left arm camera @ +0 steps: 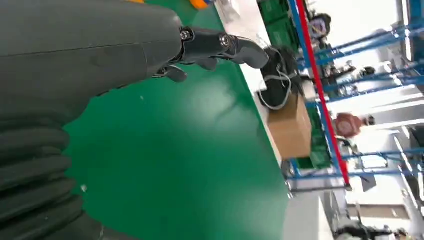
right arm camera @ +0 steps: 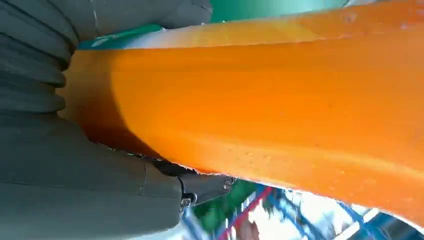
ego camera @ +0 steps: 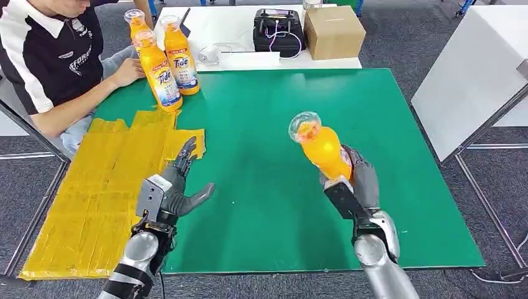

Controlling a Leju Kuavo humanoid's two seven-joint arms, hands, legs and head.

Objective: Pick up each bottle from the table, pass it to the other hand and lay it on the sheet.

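My right hand [ego camera: 355, 177] grips an orange bottle [ego camera: 319, 144] by its lower body and holds it above the green table [ego camera: 386, 118], the clear cap tilted up and to the left. In the right wrist view the bottle [right arm camera: 280, 115] lies against my right hand [right arm camera: 70, 165]. My left hand [ego camera: 177, 187] hovers open, fingers spread, at the right edge of the yellow sheet [ego camera: 93, 199]; its fingers [left arm camera: 220, 45] reach out over the green surface. Three more orange Tide bottles [ego camera: 160, 68] stand upright at the table's far left.
A person in a black-and-white shirt [ego camera: 47, 56] sits at the far left with a hand near the standing bottles. Behind the green table, a white table [ego camera: 324, 63] carries a cardboard box [ego camera: 333, 31] and a black device with cables [ego camera: 278, 29]. A white board [ego camera: 473, 75] stands at the right.
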